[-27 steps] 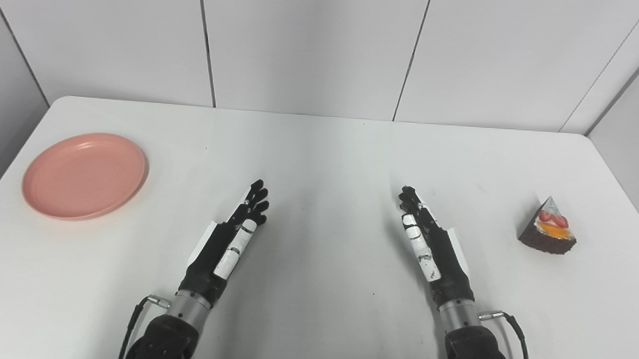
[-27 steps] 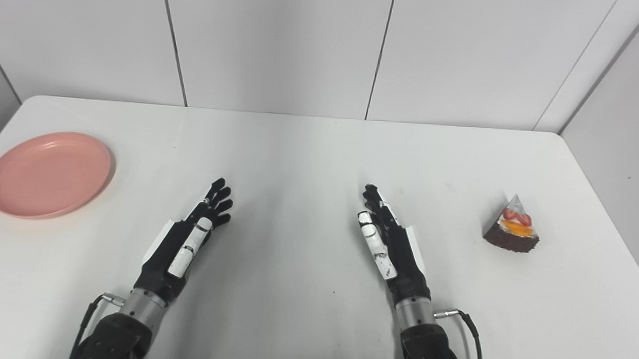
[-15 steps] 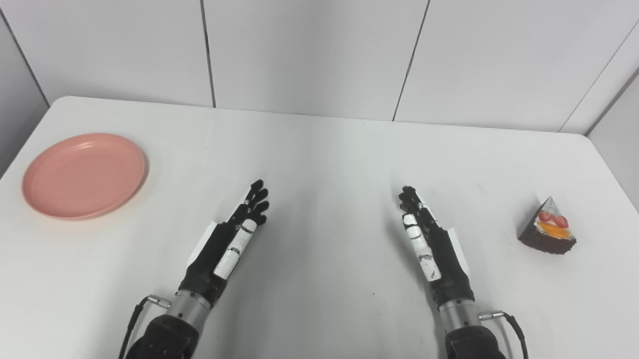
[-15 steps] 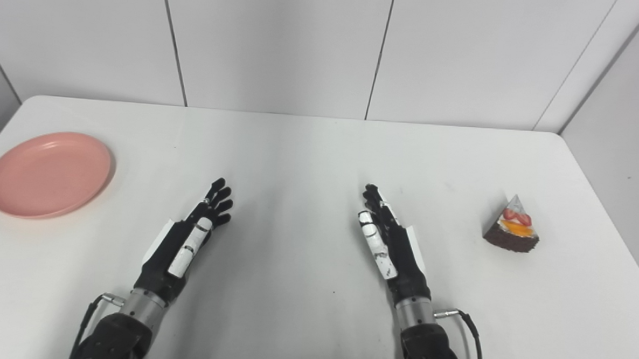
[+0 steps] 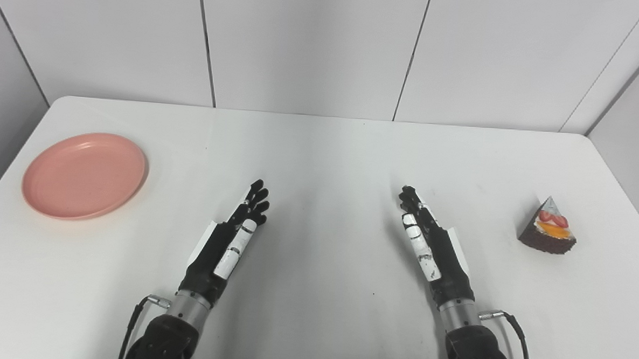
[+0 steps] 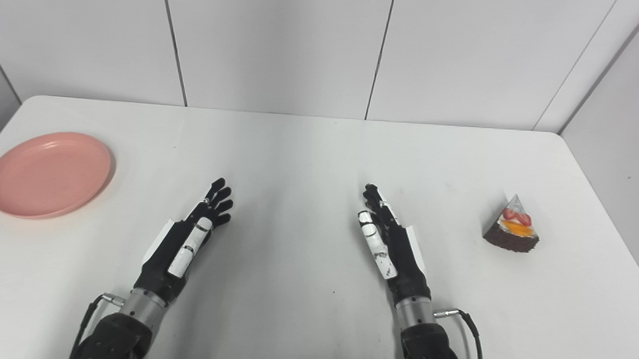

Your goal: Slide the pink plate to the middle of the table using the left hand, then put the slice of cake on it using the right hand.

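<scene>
Nothing has moved since the earlier frames; both hands sit where they were.

Left eye view: pink plate (image 5: pixel 85 175) lies flat at the far-left of the white bench (image 5: pixel 321 147), well apart from the left hand (image 5: pixel 230 243). That hand is edge-up near the middle, fingers straight and spread, holding nothing. Right hand (image 5: pixel 432 249) mirrors it, also empty with fingers extended.

Right eye view: slice of cake (image 6: pixel 512 232), chocolate with fruit on top, stands on the bench at the right, well apart from the right hand. Plate is empty.
</scene>
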